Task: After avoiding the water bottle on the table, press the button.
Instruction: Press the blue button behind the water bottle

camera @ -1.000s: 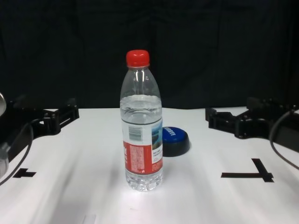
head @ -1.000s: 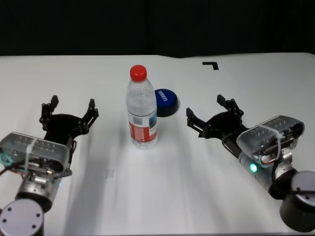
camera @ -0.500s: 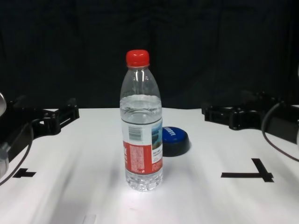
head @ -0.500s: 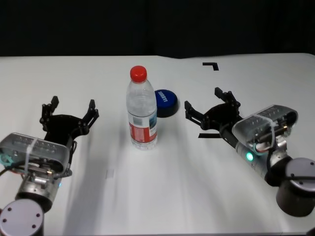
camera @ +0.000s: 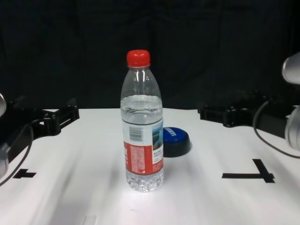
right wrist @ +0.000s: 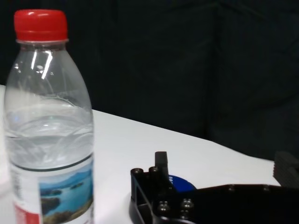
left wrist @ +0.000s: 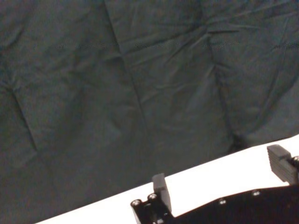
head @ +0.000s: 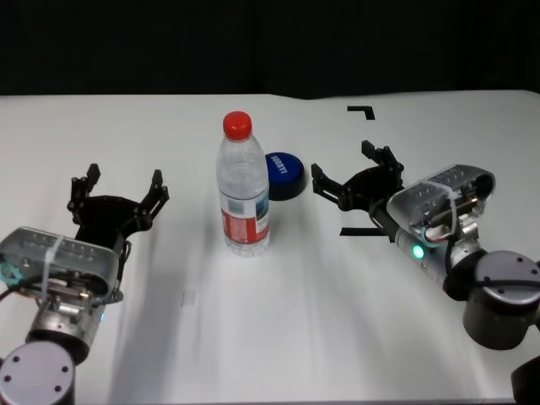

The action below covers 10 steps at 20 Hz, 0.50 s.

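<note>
White table (head: 278, 321), black backdrop. Head view shows both spread-fingered grippers, right gripper (head: 348, 175) near button (head: 283, 175), left gripper (head: 118, 192) parked; chest view shows barcode on upright water bottle (camera: 143, 126).

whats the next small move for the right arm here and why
Probably keep easing the right gripper toward the button, staying on the button's right. Its fingers are open and short of the button, and the water bottle stands upright just left of and in front of it.

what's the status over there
Right gripper open, right of button. Left gripper open, parked left. Water bottle upright, in front of button.
</note>
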### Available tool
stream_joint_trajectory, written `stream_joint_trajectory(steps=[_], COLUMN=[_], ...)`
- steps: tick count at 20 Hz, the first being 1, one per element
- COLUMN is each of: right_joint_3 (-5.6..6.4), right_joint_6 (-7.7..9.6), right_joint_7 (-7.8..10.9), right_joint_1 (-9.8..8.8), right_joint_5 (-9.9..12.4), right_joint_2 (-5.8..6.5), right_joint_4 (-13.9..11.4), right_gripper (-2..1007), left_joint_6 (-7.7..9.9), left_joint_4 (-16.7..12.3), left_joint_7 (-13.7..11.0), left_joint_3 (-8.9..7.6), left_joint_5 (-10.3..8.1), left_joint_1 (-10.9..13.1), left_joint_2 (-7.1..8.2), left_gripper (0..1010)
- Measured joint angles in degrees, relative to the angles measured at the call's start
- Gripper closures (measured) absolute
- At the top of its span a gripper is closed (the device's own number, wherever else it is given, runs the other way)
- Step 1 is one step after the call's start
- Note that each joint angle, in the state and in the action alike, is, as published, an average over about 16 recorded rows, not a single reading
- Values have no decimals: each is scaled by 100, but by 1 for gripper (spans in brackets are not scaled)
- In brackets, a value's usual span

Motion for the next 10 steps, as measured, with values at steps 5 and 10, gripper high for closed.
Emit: stream_joint_trajectory(steps=[5,10], right_joint_3=[-48,-98], right_joint_6=[-32,-83], right_joint_7=[23,46], right_joint_1=[250,512], right_joint_5=[-25,-49], right_joint_2=[-56,-125], right_joint_4=[310,651], right_gripper=[2,2], left_joint_6=[0,0], left_joint_4=[0,0], left_joint_7=[0,0], left_joint_3=[0,0], left_joint_5=[0,0], left_joint_1=[0,0], left_joint_2=[0,0], left_gripper=[7,7])
